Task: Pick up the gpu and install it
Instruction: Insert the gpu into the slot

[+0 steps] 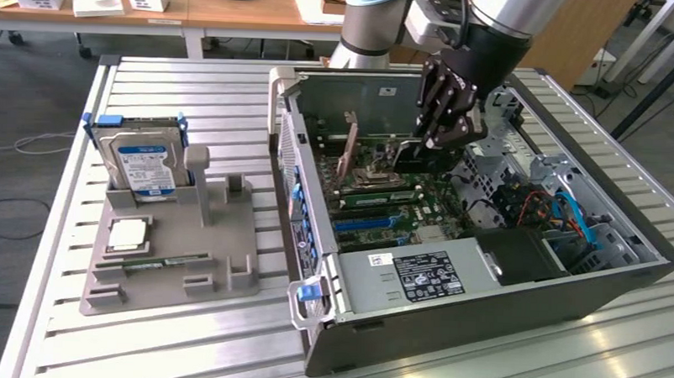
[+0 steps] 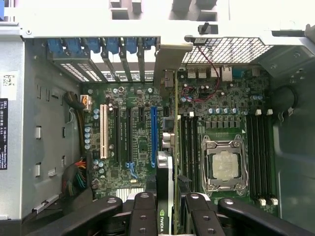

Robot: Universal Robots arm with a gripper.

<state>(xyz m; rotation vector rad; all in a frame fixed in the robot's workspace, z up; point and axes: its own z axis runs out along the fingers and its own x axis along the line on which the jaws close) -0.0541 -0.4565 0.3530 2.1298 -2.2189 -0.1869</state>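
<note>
Gripper point(image 1: 442, 140) points straight down into the open computer case point(image 1: 478, 324), black fingers point(image 2: 143, 212) closed either side of the gpu point(image 2: 165, 178), gripping it by one end; arm descends from the far side of the table point(image 1: 163, 351), wrist held vertical above the motherboard point(image 2: 138, 147); gpu stands on edge over the board, between the blue slot point(image 2: 153, 130) and the processor socket point(image 2: 224, 164), its metal bracket toward the case's rear slot openings; whether it is seated, cannot tell.
</note>
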